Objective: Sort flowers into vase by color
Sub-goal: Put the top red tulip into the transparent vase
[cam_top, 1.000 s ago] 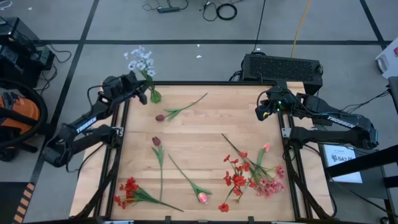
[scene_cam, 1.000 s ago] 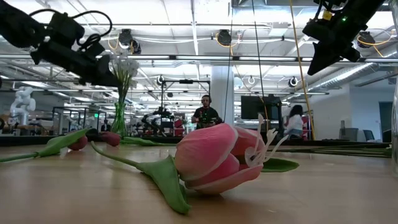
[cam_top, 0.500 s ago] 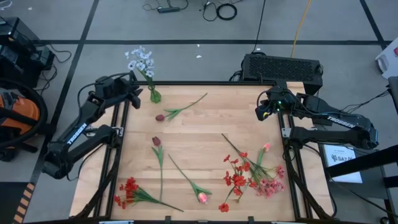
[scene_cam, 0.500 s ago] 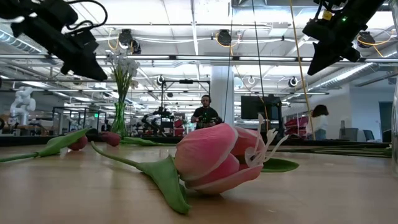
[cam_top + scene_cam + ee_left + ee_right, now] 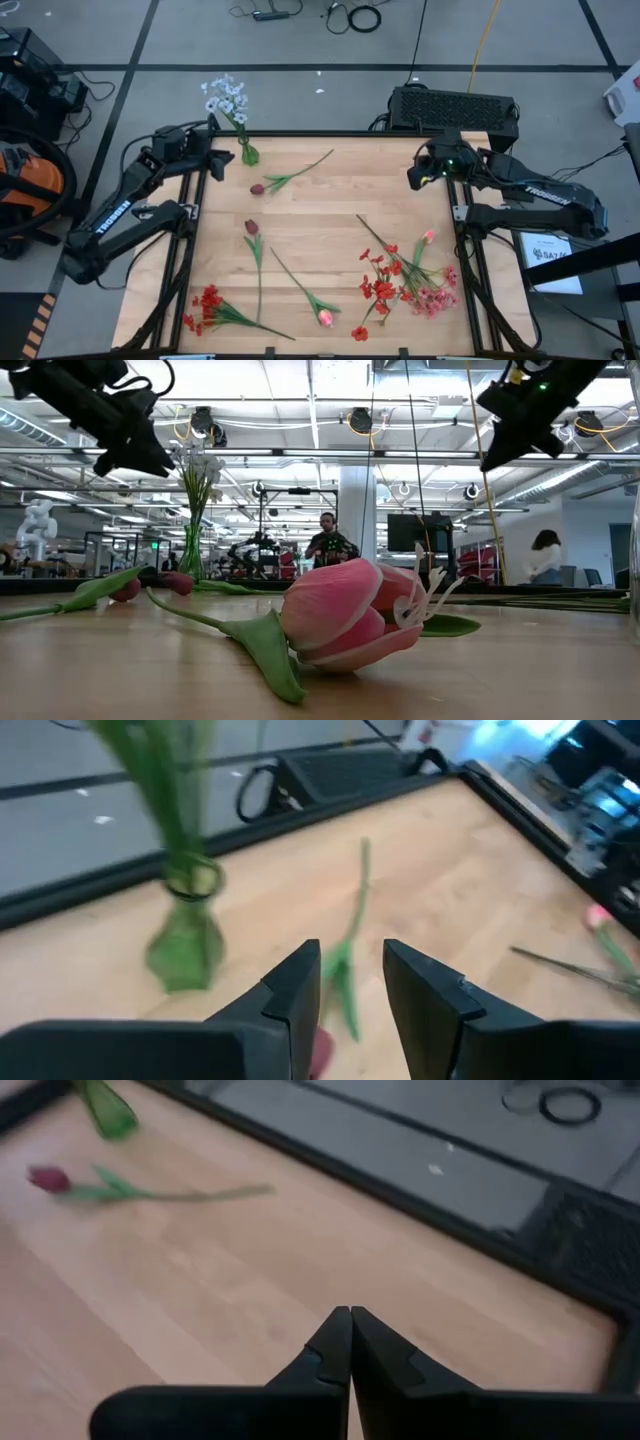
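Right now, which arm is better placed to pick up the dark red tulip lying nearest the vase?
Probably the left: the left gripper, fingers open, hovers beside the vase, near that tulip. The right gripper is shut and farther away.

A black perforated case (image 5: pixel 455 107) sits beyond the wooden table's (image 5: pixel 330 210) far edge; an orange vacuum (image 5: pixel 30 185) stands at left.

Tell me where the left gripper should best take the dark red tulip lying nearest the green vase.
Probably mid-stem, from straight above. The dark red tulip lies flat, its bud toward the green vase and its thin stem running away toward the far edge. The stem is bare past the leaf, so fingers closing across it there would likely avoid crushing the bud. The left gripper is open nearby.
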`<state>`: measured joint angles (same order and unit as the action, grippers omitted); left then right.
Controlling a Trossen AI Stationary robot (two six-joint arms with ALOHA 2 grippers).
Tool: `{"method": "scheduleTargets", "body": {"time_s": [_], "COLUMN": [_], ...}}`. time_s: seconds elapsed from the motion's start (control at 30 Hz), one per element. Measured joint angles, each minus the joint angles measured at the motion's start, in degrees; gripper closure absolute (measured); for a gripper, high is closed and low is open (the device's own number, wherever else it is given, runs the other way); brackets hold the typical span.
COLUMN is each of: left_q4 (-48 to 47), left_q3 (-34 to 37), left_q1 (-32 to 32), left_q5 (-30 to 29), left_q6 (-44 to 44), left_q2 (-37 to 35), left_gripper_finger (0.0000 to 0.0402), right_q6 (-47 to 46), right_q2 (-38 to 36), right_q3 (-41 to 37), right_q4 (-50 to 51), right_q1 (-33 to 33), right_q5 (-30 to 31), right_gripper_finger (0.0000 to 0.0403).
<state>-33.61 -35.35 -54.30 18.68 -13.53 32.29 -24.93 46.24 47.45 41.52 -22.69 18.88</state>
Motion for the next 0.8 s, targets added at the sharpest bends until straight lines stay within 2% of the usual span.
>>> {"method": "scheduleTargets", "body": {"time_s": [0.17,0.33,0.53,0.8], "left_q4": [0.0,-1.8,-3.8,-3.8], "left_q3": [0.0,0.0,0.0,0.0], "left_q1": [8.9,17.5,24.8,28.5], "left_q5": [-7.3,-14.6,-20.0,-21.2], "left_q6": [-3.5,-8.7,-12.9,-14.8], "left_q2": [0.2,1.0,3.1,5.9], "left_gripper_finger": [0.0284,0.0284,0.0284,0.0284], "right_q6": [5.0,7.6,14.2,25.5], "right_q2": [7.0,17.5,31.4,50.1], "right_q3": [0.1,1.6,13.4,38.6], "right_q4": [-13.8,-20.1,-19.2,-2.5], "right_q1": [-0.1,-0.1,-0.1,0.3], "right_q5": [-13.0,-19.4,-29.0,-31.0], "right_gripper_finger": [0.0403,0.0403,0.0403,0.0403]}}
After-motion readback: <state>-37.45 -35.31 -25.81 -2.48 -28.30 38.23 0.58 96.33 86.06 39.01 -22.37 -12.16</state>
